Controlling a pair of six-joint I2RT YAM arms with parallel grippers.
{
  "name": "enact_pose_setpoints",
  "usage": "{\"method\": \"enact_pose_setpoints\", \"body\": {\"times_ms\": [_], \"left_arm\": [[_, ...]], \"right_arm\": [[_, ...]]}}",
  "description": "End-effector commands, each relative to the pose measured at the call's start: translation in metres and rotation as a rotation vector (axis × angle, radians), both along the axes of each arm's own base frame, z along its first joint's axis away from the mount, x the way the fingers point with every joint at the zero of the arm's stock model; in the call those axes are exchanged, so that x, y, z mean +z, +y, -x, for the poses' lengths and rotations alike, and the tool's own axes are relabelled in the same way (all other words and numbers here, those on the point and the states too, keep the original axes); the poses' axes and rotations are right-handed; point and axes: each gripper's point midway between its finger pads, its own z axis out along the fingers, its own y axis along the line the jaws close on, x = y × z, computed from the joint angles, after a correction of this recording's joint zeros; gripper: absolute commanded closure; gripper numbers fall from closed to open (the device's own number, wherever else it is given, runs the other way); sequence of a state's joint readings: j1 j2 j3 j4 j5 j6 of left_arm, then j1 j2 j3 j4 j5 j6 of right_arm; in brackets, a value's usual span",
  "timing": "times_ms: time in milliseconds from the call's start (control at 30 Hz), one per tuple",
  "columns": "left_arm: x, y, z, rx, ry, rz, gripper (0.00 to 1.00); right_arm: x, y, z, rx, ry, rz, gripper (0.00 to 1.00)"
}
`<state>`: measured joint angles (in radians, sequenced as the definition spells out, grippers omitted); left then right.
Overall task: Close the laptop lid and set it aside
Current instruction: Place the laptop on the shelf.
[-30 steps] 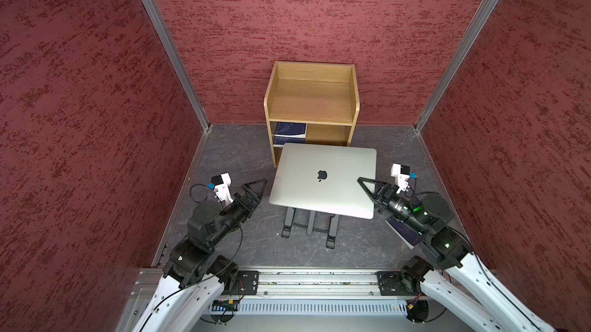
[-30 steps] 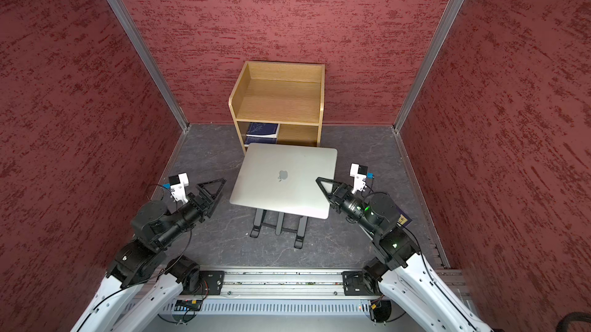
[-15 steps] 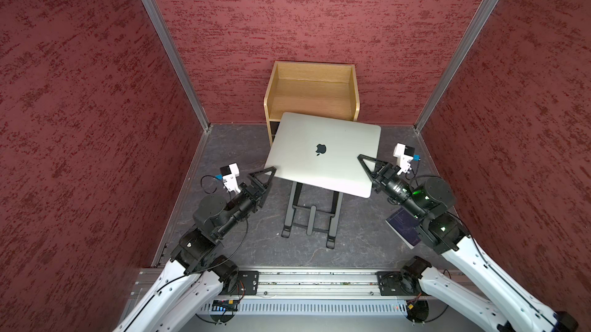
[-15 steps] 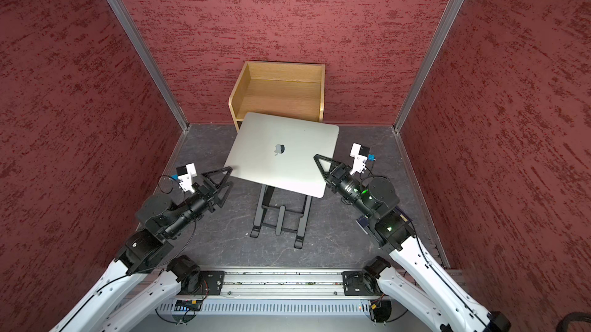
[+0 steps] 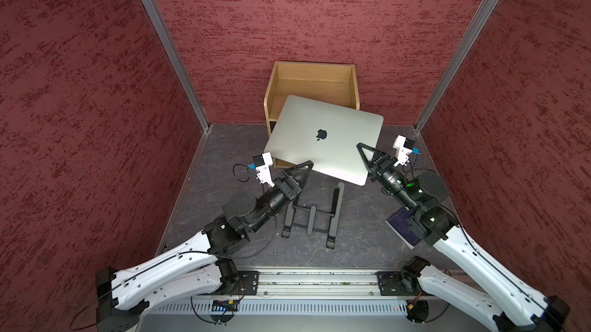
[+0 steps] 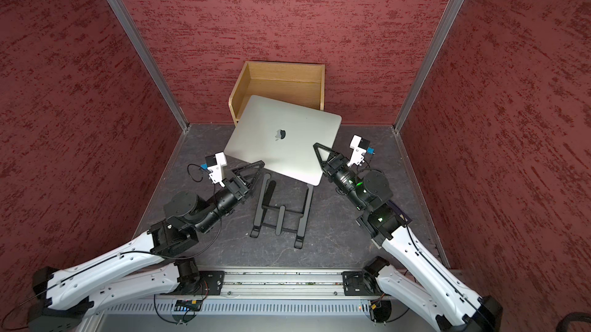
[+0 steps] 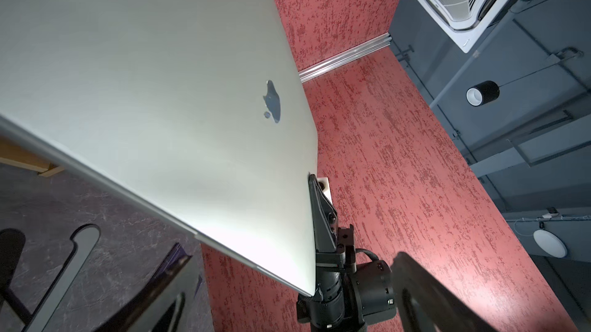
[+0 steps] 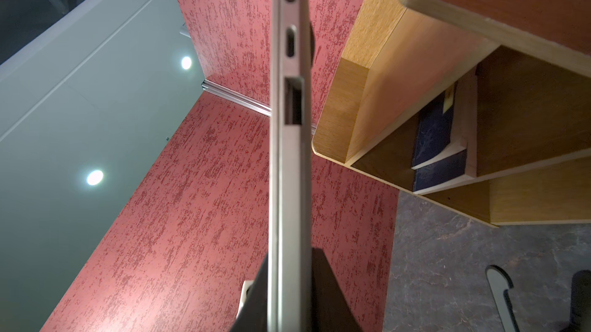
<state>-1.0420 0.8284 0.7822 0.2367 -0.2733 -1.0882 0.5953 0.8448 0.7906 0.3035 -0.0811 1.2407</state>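
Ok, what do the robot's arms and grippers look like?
White shells on the lower links, black joints and wrists. The left gripper and right gripper are black triangular frames, each beside a white camera mount with a blue tab. A black cable loops off the left wrist.

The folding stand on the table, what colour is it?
The stand is grey with black parts, clearest in a top view.

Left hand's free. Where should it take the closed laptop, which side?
Probably the front long edge of the laptop, near its middle, left hand coming from the front, jaws above and below: it's a thin closed slab, and the right hand pinches the right short edge.
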Motion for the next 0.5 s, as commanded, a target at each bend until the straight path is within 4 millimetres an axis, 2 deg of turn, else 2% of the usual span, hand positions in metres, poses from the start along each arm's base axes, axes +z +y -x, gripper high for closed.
{"method": "enact_pose_setpoints", "body": {"times_ms": [0, 267, 467], "left_arm": [[0.033, 0.014, -0.004, 0.108, -0.075, 0.079, 0.07], [0.022, -0.003, -0.017, 0.132, -0.001, 0.086, 0.14], [0.014, 0.004, -0.015, 0.144, 0.024, 0.073, 0.12]], "right_arm": [[0.118, -0.037, 0.043, -0.032, -0.337, -0.282, 1.00], [0.124, -0.035, 0.037, -0.050, -0.358, -0.304, 1.00], [0.134, -0.038, 0.038, -0.081, -0.382, -0.271, 1.00]]}}
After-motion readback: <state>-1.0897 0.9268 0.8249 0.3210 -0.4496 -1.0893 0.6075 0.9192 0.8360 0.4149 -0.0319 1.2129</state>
